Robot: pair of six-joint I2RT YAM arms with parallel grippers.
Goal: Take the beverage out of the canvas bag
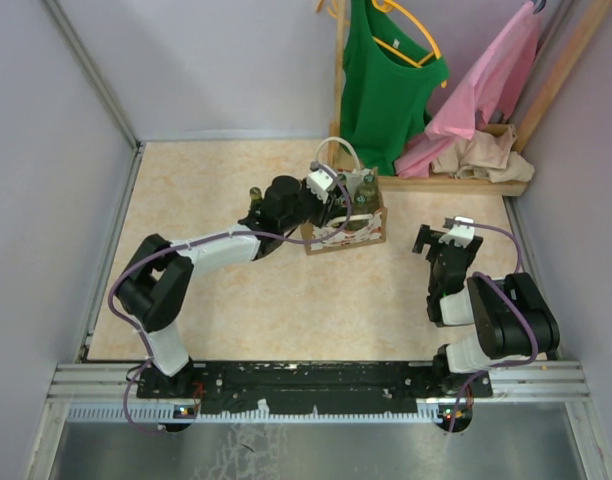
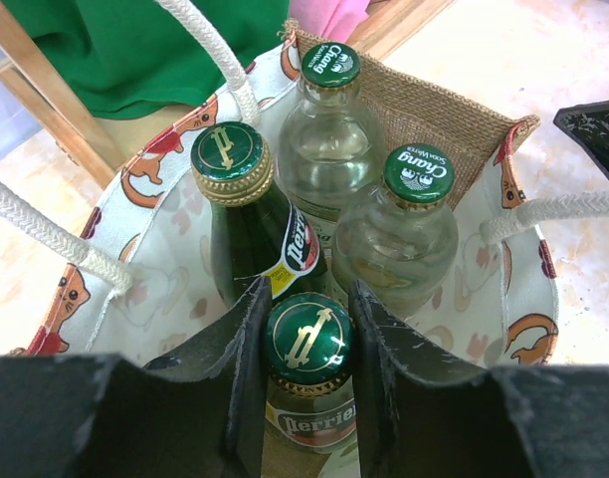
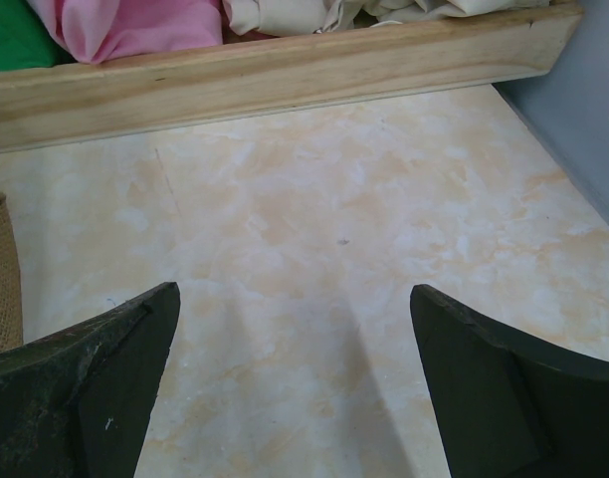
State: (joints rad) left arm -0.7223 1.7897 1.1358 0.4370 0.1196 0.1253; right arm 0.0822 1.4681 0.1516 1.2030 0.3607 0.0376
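The canvas bag (image 1: pixel 344 230) stands upright on the table (image 1: pixel 216 200), towards 1 o'clock from the left arm's base. Its far edge is close to the wooden rack base (image 1: pixel 456 182), which runs off towards 2 o'clock. Bare table surrounds the bag at 6 and 7 o'clock.

The left gripper (image 1: pixel 333 192) reaches down into the bag's mouth. In the left wrist view it (image 2: pixel 306 294) is clamped on the near Perrier bottle (image 2: pixel 306 344), one dark finger against each side of the green cap. This bottle is inside the bag, hard against the near wall. Whether its base is off the bag floor cannot be seen.

Three bottles crowd it. A second Perrier bottle (image 2: pixel 231 159) is at 11 o'clock, just beside it. A clear Chang bottle (image 2: pixel 329 119) is at 12 o'clock and another Chang bottle (image 2: pixel 416 214) at 2 o'clock. The white rope handles (image 2: pixel 56 234) arch over the rim at 9 and 3 o'clock, and the mouth between them is open.

The right gripper (image 1: pixel 444 236) sits well apart at 3 o'clock of the bag. Its jaws are spread wide over bare table in the right wrist view (image 3: pixel 295 294), and the rack's edge (image 3: pixel 285 80) crosses at 12 o'clock.
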